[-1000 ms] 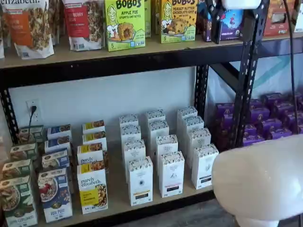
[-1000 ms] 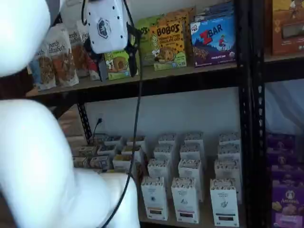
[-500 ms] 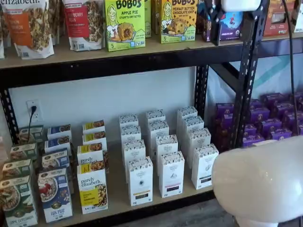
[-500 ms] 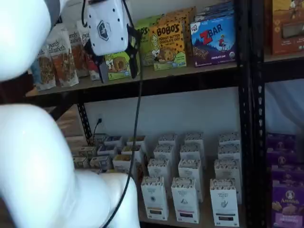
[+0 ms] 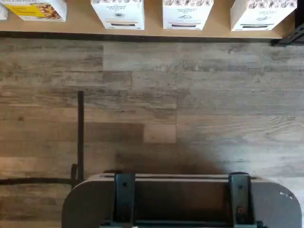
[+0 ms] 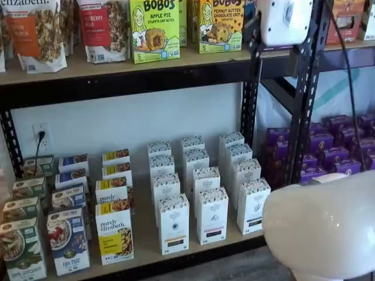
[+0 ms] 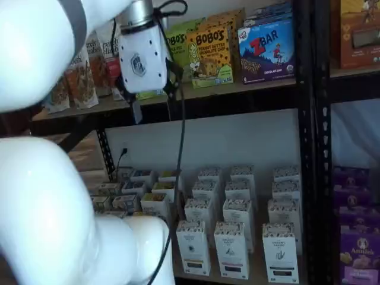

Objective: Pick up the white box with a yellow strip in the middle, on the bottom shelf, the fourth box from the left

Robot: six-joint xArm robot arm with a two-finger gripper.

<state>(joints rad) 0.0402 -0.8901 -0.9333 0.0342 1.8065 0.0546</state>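
Note:
The white box (image 6: 174,225) stands at the front of the bottom shelf (image 6: 143,237), right of a yellow "purely elizabeth" box (image 6: 114,234). Its narrow yellow-tan strip sits low on the front. The wrist view shows the same white box (image 5: 118,9) at the board's (image 5: 80,21) edge. In a shelf view the white box (image 7: 193,248) leads the nearest white column. My gripper (image 7: 155,102) hangs high in front of the upper shelf, well above the box and touching nothing. It is open, with a black finger on each side. Its white body (image 6: 285,20) shows in both shelf views.
Bobo's boxes (image 6: 154,29) and granola bags (image 6: 36,32) fill the upper shelf. More white cartons (image 6: 212,215) stand right of the white box. Purple boxes (image 6: 337,143) lie beyond a black upright (image 6: 304,93). The bulky white arm (image 7: 53,214) blocks part of both shelf views.
The gripper has come down from the upper edge of the shelf views and shifted a little sideways. Its fingers stay apart. The boxes have not moved.

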